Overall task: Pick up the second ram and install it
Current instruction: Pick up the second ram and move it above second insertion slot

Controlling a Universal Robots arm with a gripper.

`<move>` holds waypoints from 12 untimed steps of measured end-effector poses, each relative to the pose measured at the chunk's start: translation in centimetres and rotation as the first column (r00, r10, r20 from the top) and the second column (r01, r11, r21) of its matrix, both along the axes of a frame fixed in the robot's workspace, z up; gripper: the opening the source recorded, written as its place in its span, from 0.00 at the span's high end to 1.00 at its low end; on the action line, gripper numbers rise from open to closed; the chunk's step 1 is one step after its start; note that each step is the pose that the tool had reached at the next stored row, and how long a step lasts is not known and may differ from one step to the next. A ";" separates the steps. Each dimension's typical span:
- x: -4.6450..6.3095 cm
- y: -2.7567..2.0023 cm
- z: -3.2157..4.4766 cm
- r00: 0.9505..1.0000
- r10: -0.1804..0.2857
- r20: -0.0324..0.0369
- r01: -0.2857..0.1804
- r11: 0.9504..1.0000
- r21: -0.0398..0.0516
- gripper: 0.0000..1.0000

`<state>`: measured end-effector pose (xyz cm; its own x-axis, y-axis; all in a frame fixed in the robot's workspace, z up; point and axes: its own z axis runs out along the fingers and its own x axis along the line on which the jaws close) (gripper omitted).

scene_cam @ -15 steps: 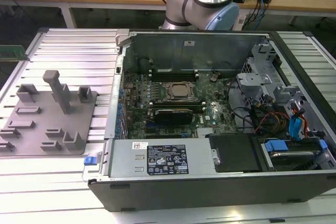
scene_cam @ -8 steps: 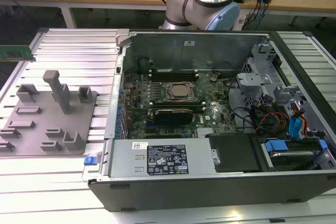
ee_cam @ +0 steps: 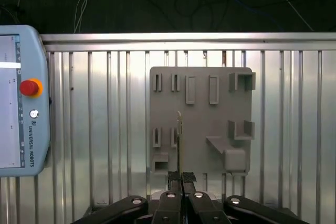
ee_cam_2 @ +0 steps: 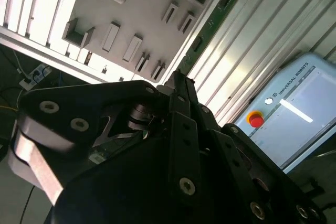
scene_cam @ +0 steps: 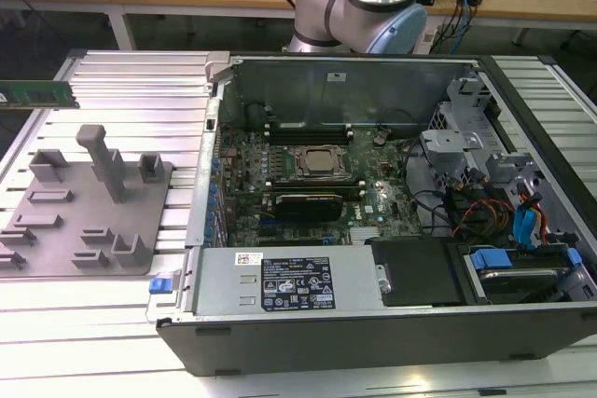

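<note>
Gripping second ram (ee_cam: 179,140) edge-on, pincer (ee_cam: 181,178) clamped on it, over grey fixture plate (ee_cam: 202,124).

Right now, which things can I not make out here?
1. The second ram: the exterior view's left edge cuts it off.
2. Its chips and label: edge-on in the first wrist view.
3. The end effector: its own dark body hides the grasp in the second wrist view.
4. Motherboard slots: too small in the exterior view to tell free ones.

Pendant (ee_cam: 21,103): a line of lettering runs along its rim, below the red button (ee_cam: 30,87), in the first wrist view. Case (scene_cam: 373,342): a black label (scene_cam: 297,288) and a white sticker (scene_cam: 248,259) sit by the front edge, their print too small to read.
</note>
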<state>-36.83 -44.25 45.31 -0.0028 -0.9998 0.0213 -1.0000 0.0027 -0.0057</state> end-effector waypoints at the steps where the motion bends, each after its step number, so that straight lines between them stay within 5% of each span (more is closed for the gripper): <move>1: 0.1 0.00 0.00 1.000 0.000 0.000 0.000 1.000 0.000 0.91; 12: 1.8 0.00 0.00 1.000 0.000 0.000 0.000 1.000 0.000 0.91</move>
<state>-35.06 -44.25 45.31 -0.0029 -0.9998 0.0213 -1.0000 0.0027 -0.0056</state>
